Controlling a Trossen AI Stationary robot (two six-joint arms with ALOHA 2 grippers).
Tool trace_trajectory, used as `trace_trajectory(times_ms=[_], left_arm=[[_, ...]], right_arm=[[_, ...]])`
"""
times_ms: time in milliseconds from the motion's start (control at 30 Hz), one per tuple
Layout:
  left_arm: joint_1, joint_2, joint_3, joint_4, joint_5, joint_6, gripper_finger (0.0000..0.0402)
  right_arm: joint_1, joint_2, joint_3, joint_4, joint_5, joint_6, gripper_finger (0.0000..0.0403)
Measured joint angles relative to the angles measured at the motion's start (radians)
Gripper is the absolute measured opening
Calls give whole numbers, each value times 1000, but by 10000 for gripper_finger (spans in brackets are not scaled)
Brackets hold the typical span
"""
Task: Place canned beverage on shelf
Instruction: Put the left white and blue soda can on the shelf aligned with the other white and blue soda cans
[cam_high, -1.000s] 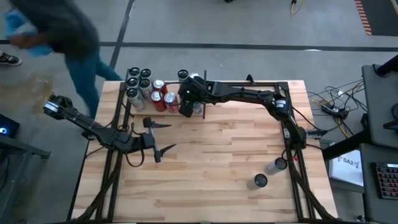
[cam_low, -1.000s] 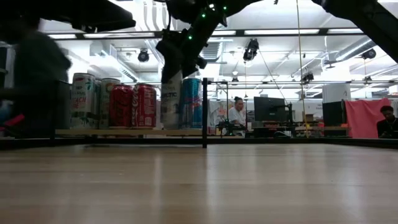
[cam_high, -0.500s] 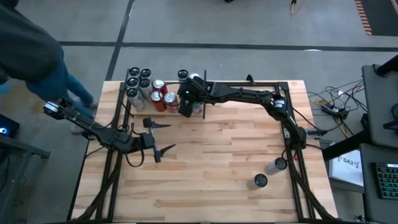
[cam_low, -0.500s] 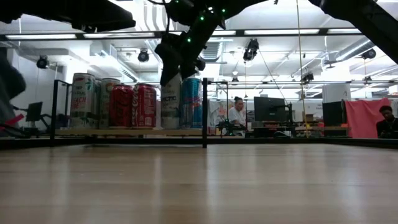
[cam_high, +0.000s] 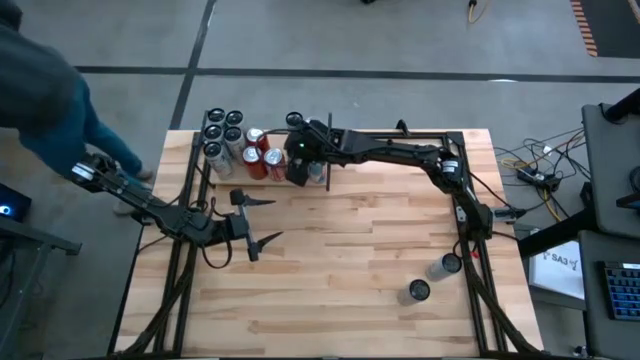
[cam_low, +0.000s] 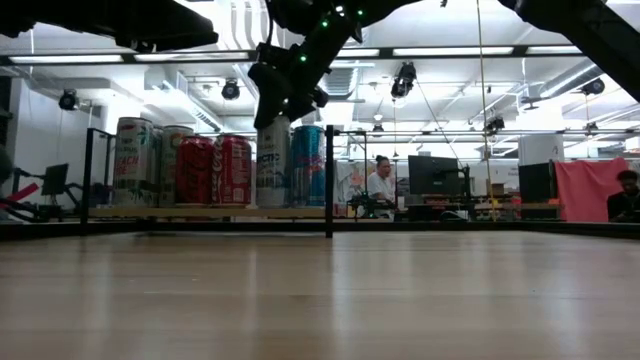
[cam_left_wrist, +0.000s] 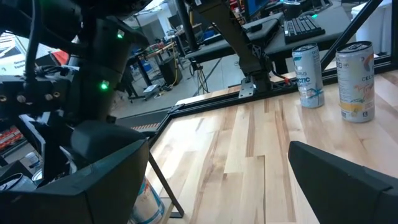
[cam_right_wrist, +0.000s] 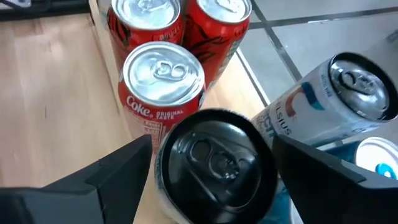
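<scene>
Hovering directly above a tall black-topped beverage can (cam_right_wrist: 216, 162) on the pale plywood shelf with thin black upright rods (cam_high: 262, 178), the right gripper (cam_high: 300, 158) is spreading its fingers apart on either side of the can, gripping nothing. The can is standing upright at the right end of the shelf's near row, just beside a red cola can (cam_right_wrist: 163, 87) and near a blue-and-white can (cam_low: 308, 165).

Things look tight from here. The dark fingers (cam_right_wrist: 112, 180) are flanking the can closely, so if the arm is pulling away at a slant, one of them could be catching the rim and tipping the can into its red neighbour or off the shelf's near edge. The upright rod (cam_low: 329, 180) beside the arm is another likely snag.

The right wrist view is revealing the can's black lid and the gap on each side of it, which the high view is hiding under the arm. The low view is showing the can's base sitting level on the shelf. The high and left wrist views are showing two more cans (cam_high: 432, 279) waiting at the table's near right and the left gripper (cam_high: 258, 220), open and empty, idling at centre left.
</scene>
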Motion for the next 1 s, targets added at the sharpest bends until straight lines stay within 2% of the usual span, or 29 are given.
trace_trajectory(times_ms=[400, 633, 833, 1000], left_arm=[[0, -10, 0, 0, -2, 6, 371], [1, -49, 0, -2, -124, 30, 371], [4, -90, 0, -2, -124, 110, 371], [27, -131, 0, 8, -124, 219, 371]], right_arm=[[-7, 0, 78, -3, 1, -50, 328], [0, -2, 175, -61, 0, -91, 314], [11, -4, 273, -227, -5, -93, 281], [12, -14, 276, -303, -2, -103, 219]])
